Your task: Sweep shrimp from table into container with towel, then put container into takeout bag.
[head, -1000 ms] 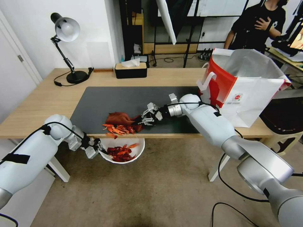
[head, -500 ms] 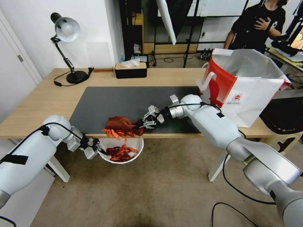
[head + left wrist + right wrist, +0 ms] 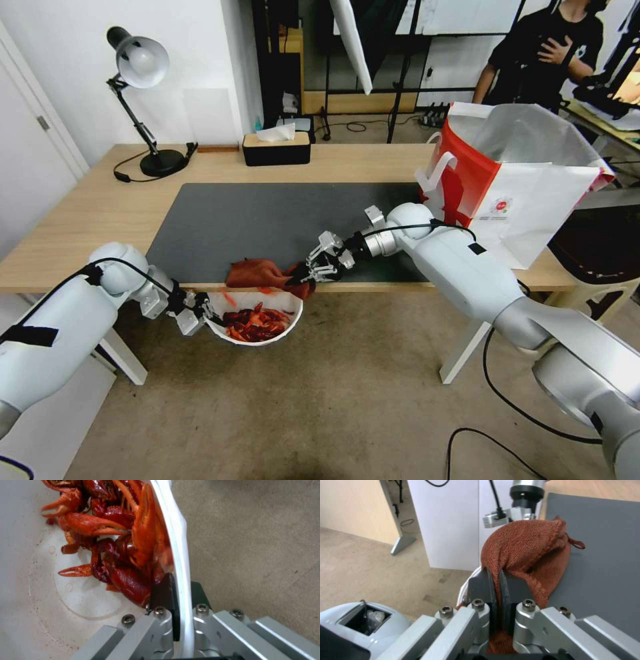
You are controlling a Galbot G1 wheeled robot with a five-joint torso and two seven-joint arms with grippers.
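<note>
At table (image 3: 100,213) edge, right gripper (image 3: 308,274) clamping towel (image 3: 257,272), left gripper (image 3: 200,313) pinching container (image 3: 288,315) rim

The red-orange shrimp (image 3: 257,323) lay heaped in the round white container (image 3: 288,327), which hung just below the table's (image 3: 100,207) near edge. The rust-red towel (image 3: 257,272) sat bunched at that edge. The white-and-red takeout bag (image 3: 527,193) stood open at far right.
</note>
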